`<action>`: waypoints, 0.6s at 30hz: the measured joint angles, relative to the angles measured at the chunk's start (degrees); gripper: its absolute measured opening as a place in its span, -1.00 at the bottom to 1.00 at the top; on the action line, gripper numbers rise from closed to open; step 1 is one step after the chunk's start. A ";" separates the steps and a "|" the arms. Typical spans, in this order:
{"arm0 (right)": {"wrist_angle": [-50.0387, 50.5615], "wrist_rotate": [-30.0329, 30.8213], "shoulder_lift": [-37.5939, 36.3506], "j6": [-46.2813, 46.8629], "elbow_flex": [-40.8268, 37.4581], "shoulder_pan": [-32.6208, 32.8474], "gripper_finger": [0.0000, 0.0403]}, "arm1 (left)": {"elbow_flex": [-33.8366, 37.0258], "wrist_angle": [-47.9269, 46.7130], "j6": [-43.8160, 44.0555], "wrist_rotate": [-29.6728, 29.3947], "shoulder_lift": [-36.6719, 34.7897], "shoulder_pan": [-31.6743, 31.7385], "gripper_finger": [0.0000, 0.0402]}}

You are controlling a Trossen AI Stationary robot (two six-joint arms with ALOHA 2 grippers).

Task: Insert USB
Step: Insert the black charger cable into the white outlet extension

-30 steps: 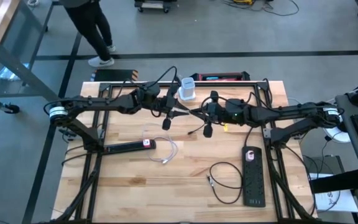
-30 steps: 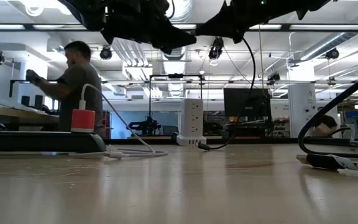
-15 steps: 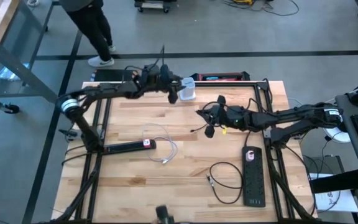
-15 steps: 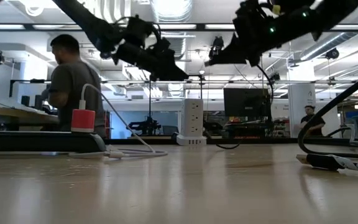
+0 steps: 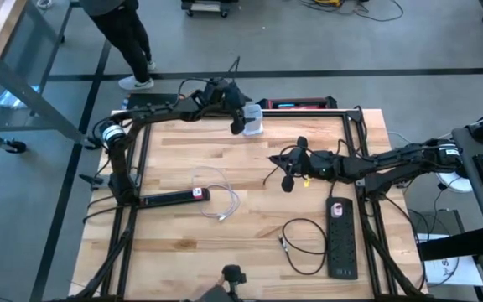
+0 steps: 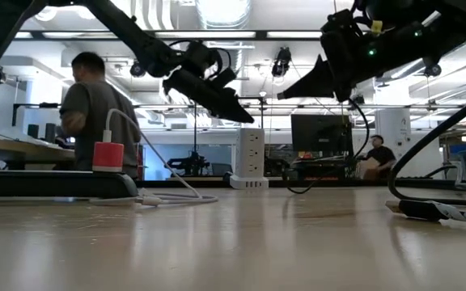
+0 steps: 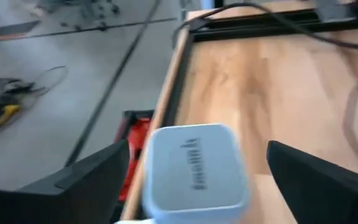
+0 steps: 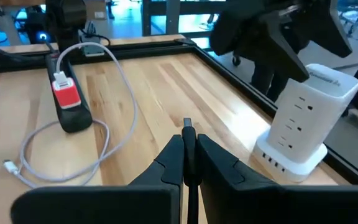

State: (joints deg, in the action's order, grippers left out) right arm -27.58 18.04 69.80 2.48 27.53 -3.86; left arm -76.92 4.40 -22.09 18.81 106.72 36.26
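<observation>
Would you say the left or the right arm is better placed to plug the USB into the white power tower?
Right, probably: the right gripper is shut on the USB plug, aimed toward the white power tower. The left gripper is open, hovering over the tower.

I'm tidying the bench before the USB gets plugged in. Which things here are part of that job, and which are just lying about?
Part of the job:
- white power tower, under the open left gripper
- black USB cable, pinched in the right gripper

Lying about:
- black strip with red charger
- white cable
- second black strip
- loose black cable
</observation>
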 joint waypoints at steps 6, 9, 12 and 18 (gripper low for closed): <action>0.19 0.01 0.02 0.55 0.00 -0.02 -0.93 | 2.05 2.15 0.47 -1.77 0.68 0.15 0.89; -0.65 0.00 0.02 0.55 0.00 -0.02 -0.93 | 3.66 4.57 2.32 -2.08 2.36 0.33 0.86; -0.68 0.04 0.04 0.48 0.00 -0.20 -0.93 | 3.84 8.67 5.66 -4.56 4.64 -0.06 0.82; -1.21 1.38 0.04 0.06 0.00 -0.44 -0.93 | 2.31 10.62 10.02 -4.85 8.34 -0.23 0.59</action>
State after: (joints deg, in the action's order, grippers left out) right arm -28.79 19.42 69.84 2.55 27.53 -4.29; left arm -74.61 15.01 -12.07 13.95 115.07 36.03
